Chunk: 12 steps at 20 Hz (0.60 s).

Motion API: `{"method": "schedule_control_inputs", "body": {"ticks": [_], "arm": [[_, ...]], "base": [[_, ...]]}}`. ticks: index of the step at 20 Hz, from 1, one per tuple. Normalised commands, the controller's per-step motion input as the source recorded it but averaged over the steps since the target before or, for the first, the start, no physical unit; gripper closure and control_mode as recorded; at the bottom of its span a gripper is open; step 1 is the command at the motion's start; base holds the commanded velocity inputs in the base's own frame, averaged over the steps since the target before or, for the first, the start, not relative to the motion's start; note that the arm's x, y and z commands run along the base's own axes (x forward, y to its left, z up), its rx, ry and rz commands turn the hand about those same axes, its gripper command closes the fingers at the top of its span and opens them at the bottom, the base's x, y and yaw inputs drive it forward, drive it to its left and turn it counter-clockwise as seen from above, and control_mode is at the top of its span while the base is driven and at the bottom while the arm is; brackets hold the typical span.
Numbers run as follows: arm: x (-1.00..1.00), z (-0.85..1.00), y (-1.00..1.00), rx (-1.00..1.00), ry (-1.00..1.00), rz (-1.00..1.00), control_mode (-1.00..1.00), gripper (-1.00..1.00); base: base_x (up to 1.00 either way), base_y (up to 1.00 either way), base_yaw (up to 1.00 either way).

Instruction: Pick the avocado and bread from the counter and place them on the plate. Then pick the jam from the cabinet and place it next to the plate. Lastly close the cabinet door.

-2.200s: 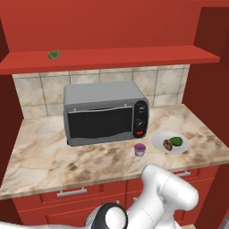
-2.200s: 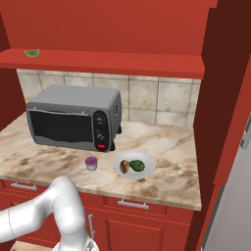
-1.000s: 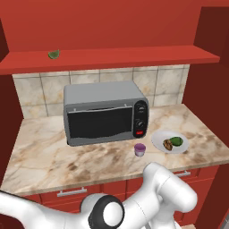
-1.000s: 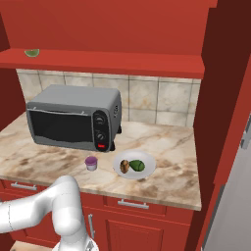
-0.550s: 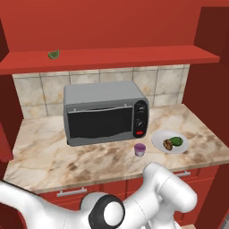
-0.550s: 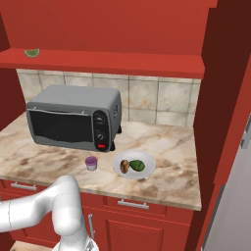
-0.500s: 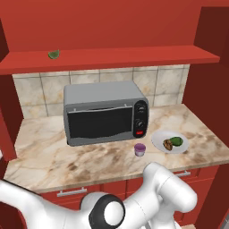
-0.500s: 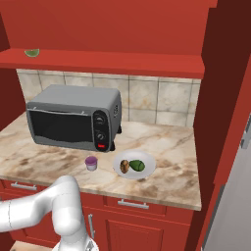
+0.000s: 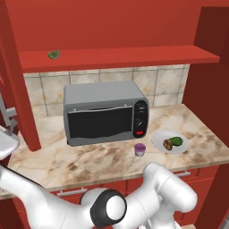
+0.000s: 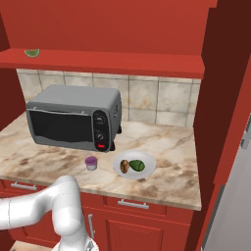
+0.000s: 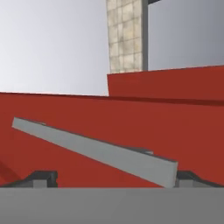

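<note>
Cabinet (image 9: 112, 56) handle (image 11: 94, 151) between gripper (image 11: 111, 178) fingertips.

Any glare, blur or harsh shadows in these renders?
Left base view: even light, soft sheen on the toaster oven door. Right base view: sharp, faint shadow beside the jam. Hand view: flat shading, silver handle crisp against the red cabinet door.

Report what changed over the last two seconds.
The arm swung out left across the bottom of the left base view, and the left cabinet door swung inward, partly shut. The fingers stand open before its handle. Unchanged: jam beside the plate, avocado and bread on it.
</note>
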Motion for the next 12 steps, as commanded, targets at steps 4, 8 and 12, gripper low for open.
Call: {"method": "schedule_control_inputs", "body": {"ticks": [4, 8, 12], "arm": [[-0.14, 0.50, -0.65, 0.21, 0.00, -0.08, -1.00, -1.00], [-0.11, 0.62, -0.85, 0.27, 0.00, -0.05, -1.00, -1.00], [-0.03, 0.70, -0.95, 0.32, 0.00, -0.06, -1.00, -1.00]], "base": [[0.00, 0.00, 0.00], [0.00, 0.00, 0.00], [0.00, 0.00, 0.00]]}}
